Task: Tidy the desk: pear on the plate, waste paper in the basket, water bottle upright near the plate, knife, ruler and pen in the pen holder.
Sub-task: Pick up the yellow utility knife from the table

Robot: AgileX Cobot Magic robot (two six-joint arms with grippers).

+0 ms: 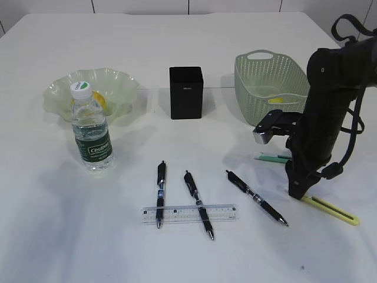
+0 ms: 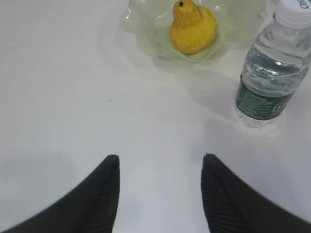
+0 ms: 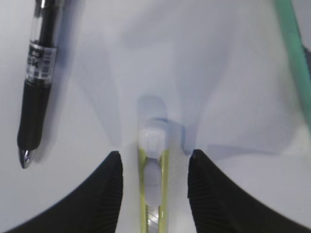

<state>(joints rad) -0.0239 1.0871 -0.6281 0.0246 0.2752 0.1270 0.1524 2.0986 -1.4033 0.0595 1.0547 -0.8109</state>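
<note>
A black pen (image 3: 36, 82) is lying just left of the yellow knife (image 3: 154, 187), which the right gripper (image 3: 154, 167) is straddling, fingers spread, not touching; the left gripper (image 2: 160, 162) is hovering open near the water bottle (image 2: 272, 73).

Pale tiles (image 1: 141, 5) with dark grout lines, far in the background

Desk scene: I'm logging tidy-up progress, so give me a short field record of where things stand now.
pear: on the plate, pear
water bottle: upright beside the plate
pens: three black pens on the desk, two lying across the ruler
pen holder: nothing visibly sticking out
basket: right of the pen holder
right gripper: open, straddling a yellow-green knife
left gripper: open, holding nothing
</note>
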